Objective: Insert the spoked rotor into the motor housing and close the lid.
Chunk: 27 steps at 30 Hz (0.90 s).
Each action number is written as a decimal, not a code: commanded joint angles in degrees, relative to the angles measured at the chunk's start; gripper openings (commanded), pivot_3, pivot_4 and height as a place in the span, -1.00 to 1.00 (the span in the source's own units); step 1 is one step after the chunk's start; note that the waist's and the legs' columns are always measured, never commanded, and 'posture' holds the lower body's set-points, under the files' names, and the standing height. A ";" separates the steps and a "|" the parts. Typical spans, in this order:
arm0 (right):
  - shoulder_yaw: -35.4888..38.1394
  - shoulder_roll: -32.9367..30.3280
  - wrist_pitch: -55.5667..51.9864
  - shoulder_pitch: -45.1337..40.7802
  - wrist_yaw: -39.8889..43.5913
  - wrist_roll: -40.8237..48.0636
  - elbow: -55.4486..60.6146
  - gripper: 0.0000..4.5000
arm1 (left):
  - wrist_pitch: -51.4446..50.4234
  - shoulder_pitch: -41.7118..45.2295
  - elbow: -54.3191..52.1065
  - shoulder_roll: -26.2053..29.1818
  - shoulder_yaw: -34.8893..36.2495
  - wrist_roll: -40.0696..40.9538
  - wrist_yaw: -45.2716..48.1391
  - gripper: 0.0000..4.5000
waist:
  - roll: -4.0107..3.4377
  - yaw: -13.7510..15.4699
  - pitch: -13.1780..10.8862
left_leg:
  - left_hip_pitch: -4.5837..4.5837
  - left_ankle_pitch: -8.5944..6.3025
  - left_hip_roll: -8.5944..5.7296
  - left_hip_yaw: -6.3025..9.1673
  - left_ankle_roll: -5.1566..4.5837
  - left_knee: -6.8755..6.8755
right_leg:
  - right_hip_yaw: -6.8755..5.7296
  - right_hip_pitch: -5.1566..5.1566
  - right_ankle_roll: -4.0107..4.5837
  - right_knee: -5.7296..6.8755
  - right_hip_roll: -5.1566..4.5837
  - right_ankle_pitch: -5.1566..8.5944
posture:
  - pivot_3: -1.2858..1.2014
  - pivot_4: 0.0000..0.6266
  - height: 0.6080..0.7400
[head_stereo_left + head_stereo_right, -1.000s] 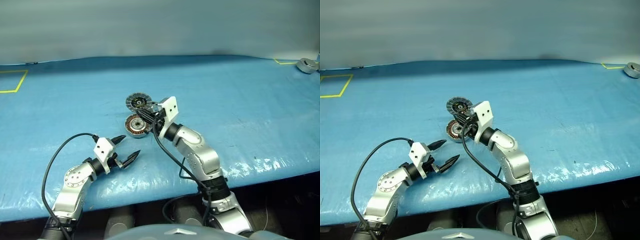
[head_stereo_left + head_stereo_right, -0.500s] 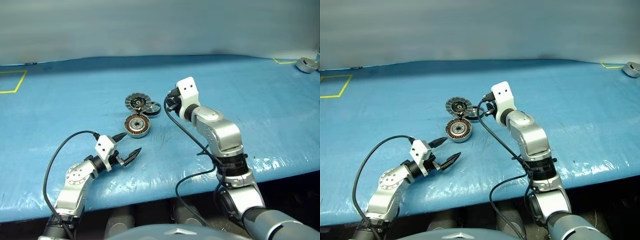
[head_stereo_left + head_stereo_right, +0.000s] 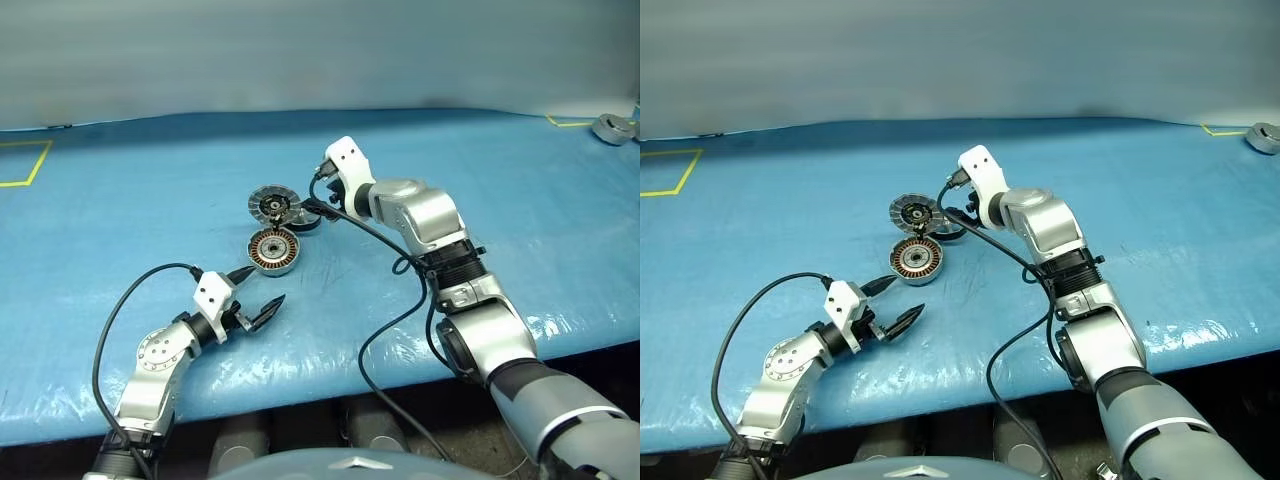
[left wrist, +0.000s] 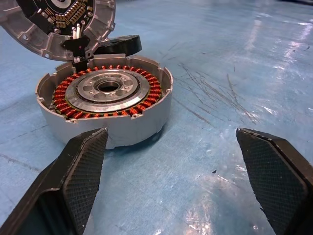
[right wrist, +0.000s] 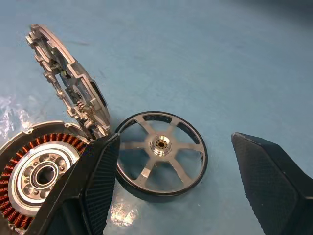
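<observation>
So the spoked rotor [image 5: 160, 162] lay flat on the blue table [image 3: 520, 200], just beside the motor housing [image 4: 106, 104] and not yet in it. The lid [image 5: 67, 89] stood tilted up on its hinge, copper windings bare (nothing seated there that I could see). Right gripper [image 5: 172, 188] hovered over the rotor, jaws spread wide and empty, rotor framed between its fingers. Left gripper [image 3: 257, 294] sat nearer the table's front edge, jaws wide, holding nothing. Grasping, inserting and closing all looked left to do

Spoked rotor [image 5: 161, 161] flat beside motor housing [image 4: 107, 105], lid [image 5: 68, 93] raised
</observation>
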<state>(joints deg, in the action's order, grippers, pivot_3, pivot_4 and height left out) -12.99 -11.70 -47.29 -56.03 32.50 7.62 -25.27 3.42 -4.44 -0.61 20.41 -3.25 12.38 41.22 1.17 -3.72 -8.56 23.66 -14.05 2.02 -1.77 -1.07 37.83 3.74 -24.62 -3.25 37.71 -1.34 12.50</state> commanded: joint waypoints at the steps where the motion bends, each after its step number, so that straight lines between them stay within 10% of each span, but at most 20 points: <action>1: -0.90 1.00 3.42 -2.61 1.37 -1.85 -6.98 0.70 | 1.73 0.00 -0.44 -0.14 0.04 -0.12 -0.19 1.00 | 0.00 -0.01 0.00 | 0.00 0.00 -0.01 -0.01 0.00 0.01 | 0.00 0.01 0.00 0.00 -0.01 0.00 | 0.03 -0.52 1.00; 27: -5.02 5.16 19.50 -4.75 7.54 -11.34 -21.99 0.70 | 4.02 -0.59 1.31 -0.05 -0.76 -1.91 0.04 1.00 | -0.08 -0.11 -0.05 | 0.01 0.00 0.02 0.01 0.00 -0.01 | -0.01 -0.03 0.00 0.03 -0.04 0.00 | 0.03 -0.52 1.00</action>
<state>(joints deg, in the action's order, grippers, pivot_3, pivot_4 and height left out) -17.73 -6.32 -28.71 -60.87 40.02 -2.89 -48.71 5.84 -5.35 1.12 20.42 -3.90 10.28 41.28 1.09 -3.84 -8.61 23.66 -14.05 2.04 -1.76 -1.07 37.83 3.73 -24.65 -3.25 37.74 -1.38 12.49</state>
